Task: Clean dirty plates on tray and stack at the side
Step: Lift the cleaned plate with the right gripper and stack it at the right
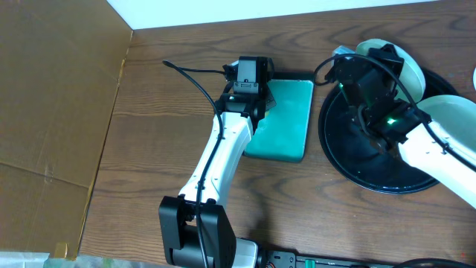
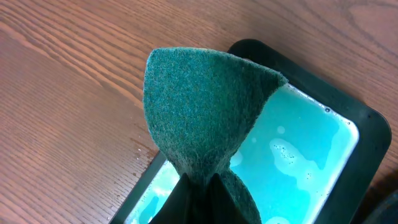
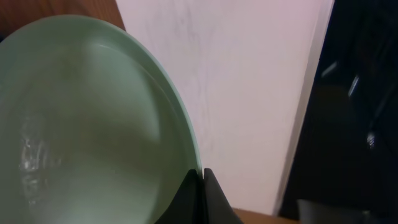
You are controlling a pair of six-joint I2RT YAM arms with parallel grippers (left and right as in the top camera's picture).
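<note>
Evidently my left fingers (image 2: 180, 204) pinched the green pad (image 2: 199, 106) above the soapy teal tray (image 2: 368, 127), ready to scrub, while my right fingers (image 3: 215, 200) gripped one plate (image 3: 81, 124) by its rim, raised by the black tray (image 1: 357, 160) for wiping

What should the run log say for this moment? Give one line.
left gripper: shut on scouring pad, at teal tray corner | right gripper: shut on plate rim, tilted, by black tray | pad and plate apart

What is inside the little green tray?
Pale blue-green water with small bubbles fills the green tray. The scrubbing pad, pinched by the left gripper, hides part of it.
</note>
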